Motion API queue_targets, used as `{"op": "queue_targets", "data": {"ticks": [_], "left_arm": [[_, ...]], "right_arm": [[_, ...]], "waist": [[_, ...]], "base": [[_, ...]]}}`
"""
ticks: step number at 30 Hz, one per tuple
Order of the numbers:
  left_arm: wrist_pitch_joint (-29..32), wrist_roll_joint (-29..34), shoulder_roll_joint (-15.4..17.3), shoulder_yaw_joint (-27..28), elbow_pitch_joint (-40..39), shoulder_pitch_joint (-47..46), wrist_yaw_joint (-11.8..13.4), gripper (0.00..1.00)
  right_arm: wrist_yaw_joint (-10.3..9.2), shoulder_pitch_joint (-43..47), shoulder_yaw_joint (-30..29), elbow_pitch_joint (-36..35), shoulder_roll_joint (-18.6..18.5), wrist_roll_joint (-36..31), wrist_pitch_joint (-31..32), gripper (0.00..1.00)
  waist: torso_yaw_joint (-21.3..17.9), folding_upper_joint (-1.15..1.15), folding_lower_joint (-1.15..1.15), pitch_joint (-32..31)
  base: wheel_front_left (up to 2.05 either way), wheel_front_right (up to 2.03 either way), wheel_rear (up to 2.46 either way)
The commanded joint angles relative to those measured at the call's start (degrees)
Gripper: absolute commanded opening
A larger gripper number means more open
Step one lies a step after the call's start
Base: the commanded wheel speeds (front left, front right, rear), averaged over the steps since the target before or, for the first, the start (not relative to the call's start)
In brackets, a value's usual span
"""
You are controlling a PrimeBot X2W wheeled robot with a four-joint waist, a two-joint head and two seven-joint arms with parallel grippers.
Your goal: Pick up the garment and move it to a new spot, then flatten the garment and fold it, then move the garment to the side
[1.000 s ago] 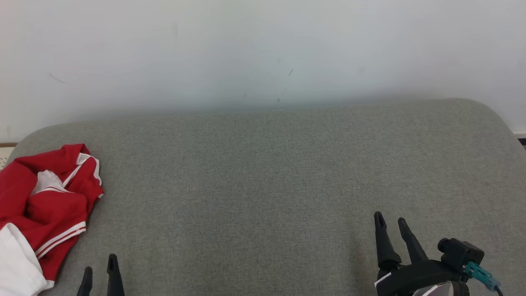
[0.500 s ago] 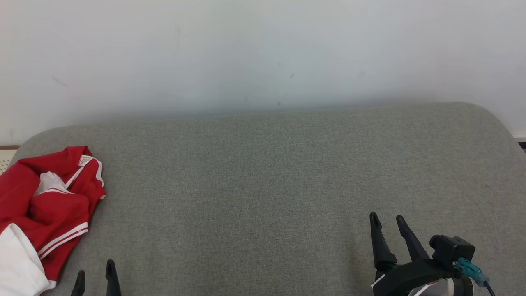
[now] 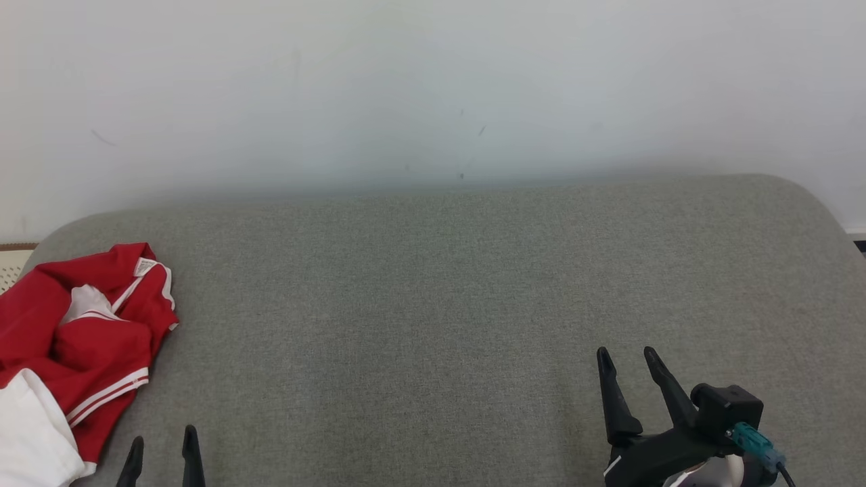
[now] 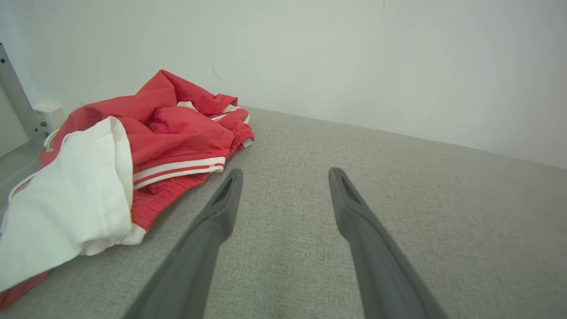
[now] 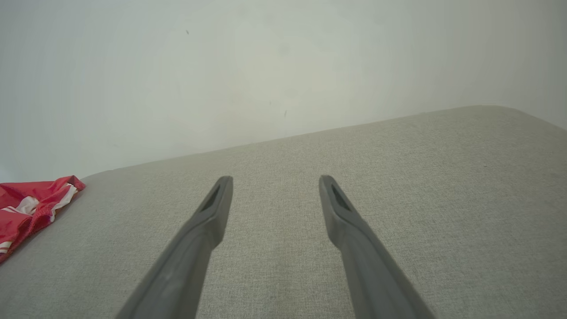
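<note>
The garment (image 3: pixel 88 345) is red with white stripes and a white part, lying crumpled at the far left of the grey cushioned surface (image 3: pixel 433 284). In the left wrist view the garment (image 4: pixel 146 146) sits just left of and beyond my fingertips. My left gripper (image 3: pixel 161 443) is open at the lower left, a little right of the garment's near edge, with nothing between its fingers (image 4: pixel 221 208). Far from the garment, at the lower right, my right gripper (image 3: pixel 626 362) is open and empty. From the right wrist, the garment (image 5: pixel 26 208) lies at the left edge.
A pale wall (image 3: pixel 433 88) rises directly behind the cushioned surface. The surface's rounded corners fall away at far left and far right. A pale patterned strip (image 3: pixel 13 260) of floor or mat shows beyond the left corner.
The whole head view has shifted slightly down and right, so the camera has moved. The right gripper sits a bit further left in the picture; the garment lies as before.
</note>
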Motion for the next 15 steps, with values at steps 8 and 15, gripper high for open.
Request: {"op": "queue_targets", "data": {"ticks": [8,15], "left_arm": [[-1.4,4.5,1.6,-1.0,0.5,-0.4,-0.6,1.0],[-2.3,7.3,2.1,-1.6,0.5,-0.2,-0.3,1.0]], "right_arm": [[0.04,0.2,1.0,-0.7,-0.2,-5.0,-0.7,1.0],[0.04,0.3,1.3,-0.9,-0.2,-8.1,-1.3,1.0]], "waist": [[0.1,0.0,0.0,-0.2],[0.1,0.0,0.0,-0.2]], "base": [[0.0,0.0,0.0],[0.0,0.0,0.0]]}}
